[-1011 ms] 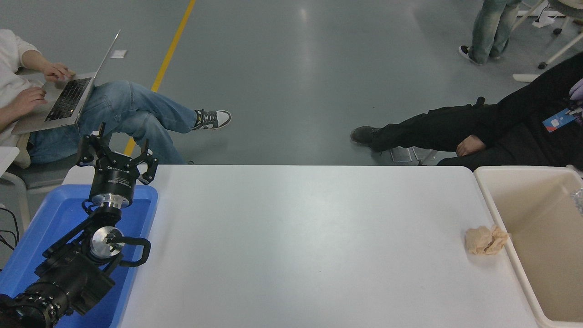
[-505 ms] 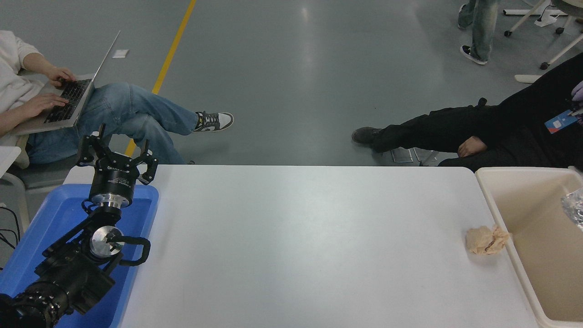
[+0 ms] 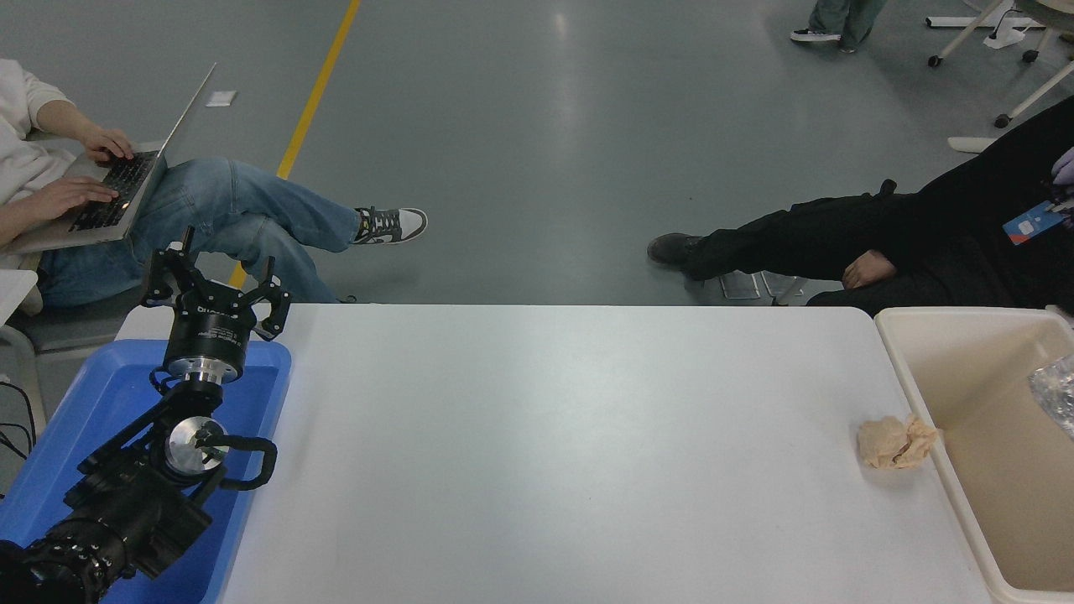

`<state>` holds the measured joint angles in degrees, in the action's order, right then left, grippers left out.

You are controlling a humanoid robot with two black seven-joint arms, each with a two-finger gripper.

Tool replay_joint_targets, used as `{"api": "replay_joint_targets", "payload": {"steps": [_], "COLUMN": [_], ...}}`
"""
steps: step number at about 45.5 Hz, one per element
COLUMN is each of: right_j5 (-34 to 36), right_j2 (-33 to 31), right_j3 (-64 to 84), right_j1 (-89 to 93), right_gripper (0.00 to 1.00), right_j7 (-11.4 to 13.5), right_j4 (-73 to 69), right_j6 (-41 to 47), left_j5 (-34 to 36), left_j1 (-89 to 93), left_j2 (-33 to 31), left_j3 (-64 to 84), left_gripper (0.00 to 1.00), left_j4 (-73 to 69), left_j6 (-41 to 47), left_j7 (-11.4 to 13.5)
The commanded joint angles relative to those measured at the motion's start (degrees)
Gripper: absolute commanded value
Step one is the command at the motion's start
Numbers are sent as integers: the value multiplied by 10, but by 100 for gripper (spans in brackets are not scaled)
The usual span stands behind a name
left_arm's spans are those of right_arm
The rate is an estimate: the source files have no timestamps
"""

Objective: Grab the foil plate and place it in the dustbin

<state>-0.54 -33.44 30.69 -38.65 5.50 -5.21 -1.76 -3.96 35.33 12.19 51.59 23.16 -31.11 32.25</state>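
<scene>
The foil plate (image 3: 1057,396) shows only as a crinkled, shiny silver edge at the far right, inside the beige dustbin (image 3: 923,394). The white table (image 3: 545,436) stands on grey floor with a yellow line. The left gripper (image 3: 216,281), fingers spread and empty, hangs over a blue tray (image 3: 92,403), well apart from the plate.

The setting is an industrial-style robotics lab or test hall. Indicators: a smooth grey coated floor (image 3: 537,126) with a yellow lane line (image 3: 315,92), a plain white table (image 3: 545,445) serving as test bench, a seated person typing on a laptop (image 3: 126,184) at far left, and wheeled chair bases (image 3: 1007,50) at far right.
</scene>
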Motion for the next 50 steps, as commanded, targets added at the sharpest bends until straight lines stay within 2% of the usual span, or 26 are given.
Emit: {"api": "replay_joint_targets", "payload": {"steps": [1,6,17,22,24,27,28,41,46,50], "right_j5": [1,1,-9,-8,-6,-4,-2,1,1,1], "right_j2": [1,-6,-120,-139,-140,-140,-141,-125,-95,-61], "right_j3": [-4,-3,29,98,134,194,214,458,512,539], "right_j1": [-1,-12,-125,-187,-213,-258,-277,-524,-592,-644], "right_gripper": [86,86,86,86,87,99,100,100,100,100], "right_j7": [0,0,0,0,0,0,0,0,0,0], "right_j4": [-4,-40,-236,-300,-322,-361,-377,-575,-601,-605], "right_j6": [-19,-19,-18,-17,-15,-14,-13,6,64,150], "left_j5": [0,0,0,-1,-1,0,-1,0,0,0], "left_j1": [0,0,0,0,0,0,0,0,0,0], "left_j2": [-1,0,0,0,0,0,0,0,0,0], "left_j3": [0,0,0,0,0,0,0,-1,-1,-1], "left_gripper": [99,99,99,99,99,99,99,99,99,99], "left_j4": [0,0,0,0,0,0,0,0,0,0], "left_j6": [0,0,0,0,0,0,0,0,0,0], "left_j7": [0,-1,0,0,0,0,-1,0,0,0]}}
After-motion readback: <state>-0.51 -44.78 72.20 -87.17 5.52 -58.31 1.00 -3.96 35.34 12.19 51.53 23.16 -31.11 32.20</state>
